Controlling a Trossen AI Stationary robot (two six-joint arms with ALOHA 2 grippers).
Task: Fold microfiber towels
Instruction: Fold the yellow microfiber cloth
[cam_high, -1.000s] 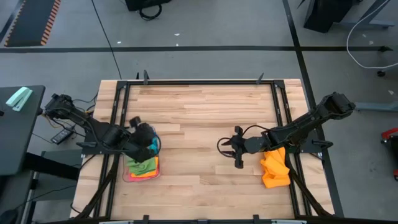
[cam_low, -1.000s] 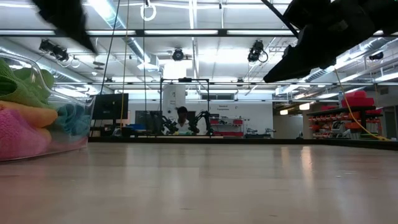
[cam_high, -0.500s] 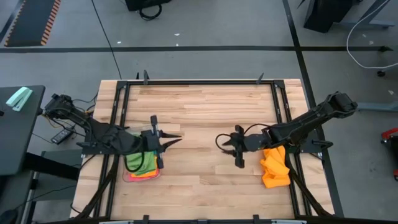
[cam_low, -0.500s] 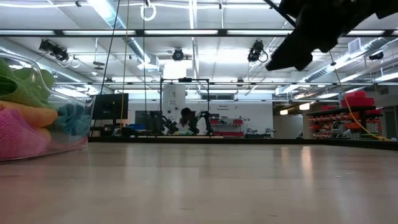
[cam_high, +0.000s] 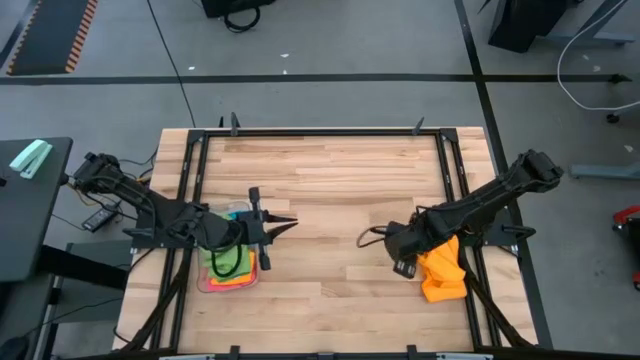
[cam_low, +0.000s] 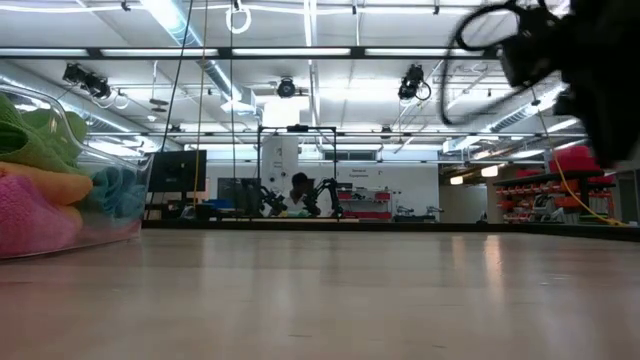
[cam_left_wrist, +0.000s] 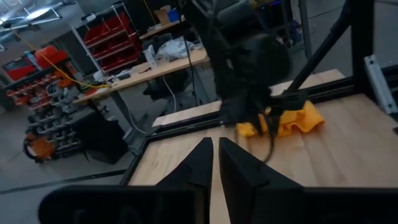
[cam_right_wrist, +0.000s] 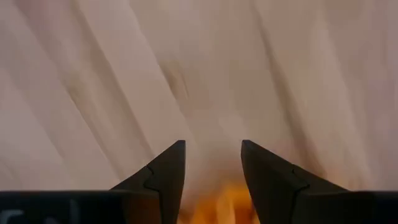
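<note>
A: High view first. What's on the wooden table (cam_high: 330, 180)?
B: A clear plastic tray (cam_high: 228, 283) near the left edge with green, orange and pink towels (cam_high: 232, 263) piled in it. An orange towel (cam_high: 443, 270) lies crumpled by the right edge. The middle boards are bare, and a black frame (cam_high: 320, 131) runs round the table.

A: And the arms?
B: The left gripper (cam_high: 285, 222) sits just beside the tray, pointing at the centre. The right gripper (cam_high: 400, 262) points down, next to the orange towel.

A: Low view?
B: The tray (cam_low: 120, 215) at the left shows green, orange, pink and blue cloth. Bare tabletop runs to the far edge; beyond is a workshop with ceiling lights, red shelves (cam_low: 548, 195) and a person (cam_low: 296, 190) at a bench. A dark arm (cam_low: 575, 70) hangs at the upper right.

A: Left wrist view?
B: Its fingers (cam_left_wrist: 198, 165) are pressed nearly together, holding nothing. Ahead, the other arm stands in front of the orange towel (cam_left_wrist: 292, 120).

A: Right wrist view?
B: Fingers (cam_right_wrist: 163, 171) spread over the wood, with a bit of orange cloth (cam_right_wrist: 217, 208) between them, not pinched.
</note>
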